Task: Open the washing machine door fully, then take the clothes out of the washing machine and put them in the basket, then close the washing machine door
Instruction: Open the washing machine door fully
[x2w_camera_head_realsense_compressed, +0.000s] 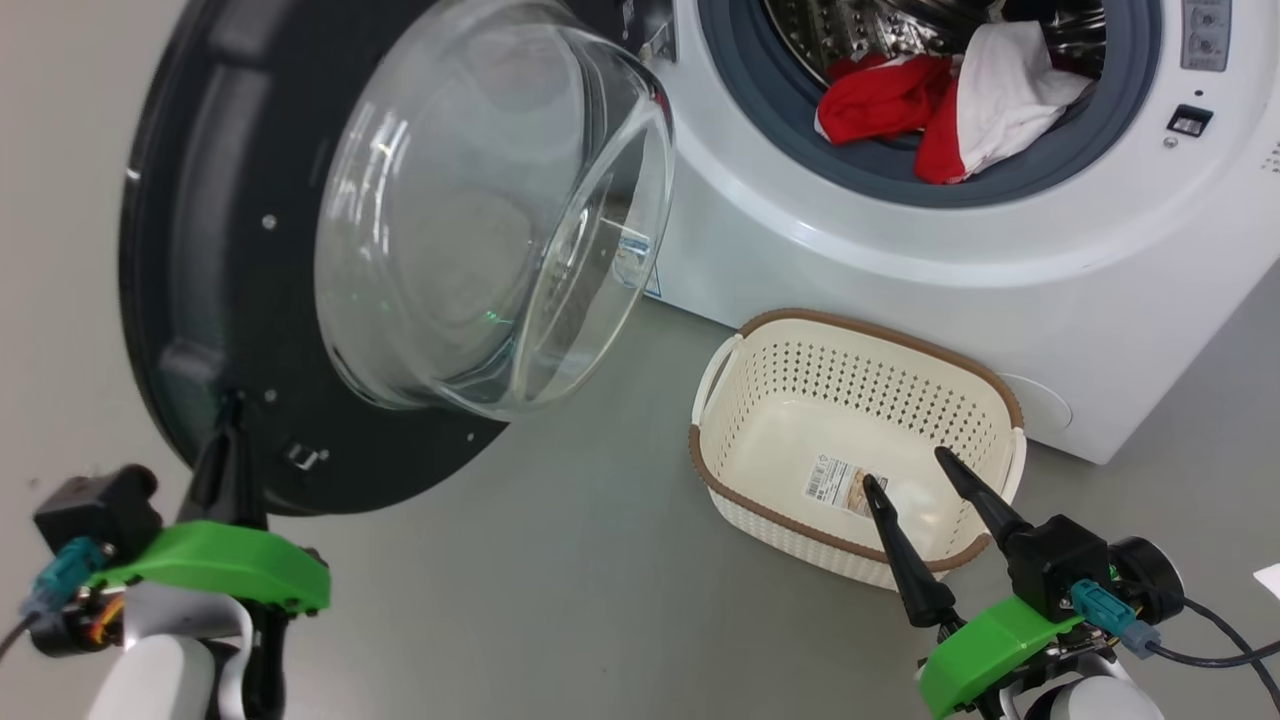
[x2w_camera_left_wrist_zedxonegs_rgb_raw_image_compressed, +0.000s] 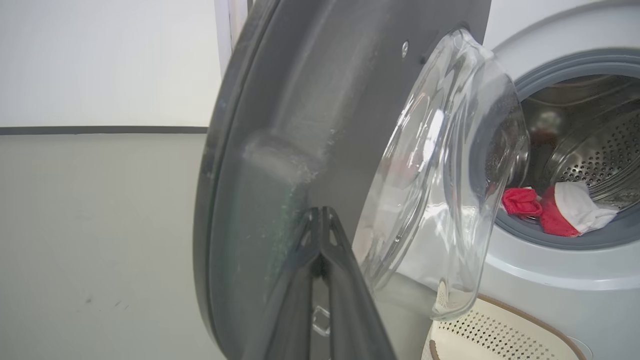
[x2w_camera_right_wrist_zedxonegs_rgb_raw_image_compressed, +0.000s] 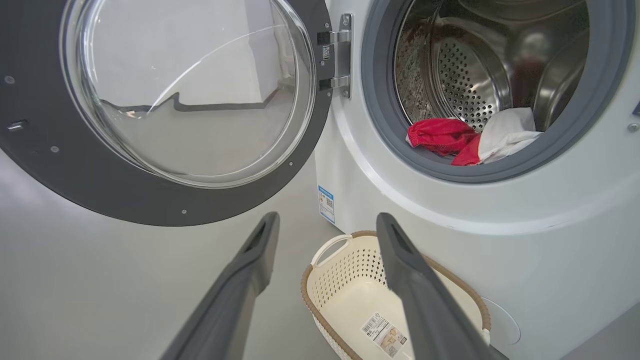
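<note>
The washing machine door (x2w_camera_head_realsense_compressed: 190, 260) stands swung out to the left, its clear glass bowl (x2w_camera_head_realsense_compressed: 490, 210) bulging toward me. My left gripper (x2w_camera_head_realsense_compressed: 232, 400) is shut with nothing held; its fingertips (x2w_camera_left_wrist_zedxonegs_rgb_raw_image_compressed: 320, 217) rest against the lower inner face of the door (x2w_camera_left_wrist_zedxonegs_rgb_raw_image_compressed: 300, 100). Red and white clothes (x2w_camera_head_realsense_compressed: 940, 100) lie at the front lip of the steel drum of the washing machine (x2w_camera_head_realsense_compressed: 900, 260), partly over the grey ring. The cream basket (x2w_camera_head_realsense_compressed: 860, 330) sits on the floor before the machine and holds no clothes. My right gripper (x2w_camera_head_realsense_compressed: 910, 470) hangs open above the basket's near rim.
Grey floor stretches between the door and the basket. The door hinge (x2w_camera_right_wrist_zedxonegs_rgb_raw_image_compressed: 340, 55) joins the door to the machine's left front, with a blue label (x2w_camera_right_wrist_zedxonegs_rgb_raw_image_compressed: 326, 204) below it. A white scrap (x2w_camera_head_realsense_compressed: 1268, 578) lies at the right edge. A pale wall with a dark baseboard (x2w_camera_left_wrist_zedxonegs_rgb_raw_image_compressed: 100, 130) stands behind the door.
</note>
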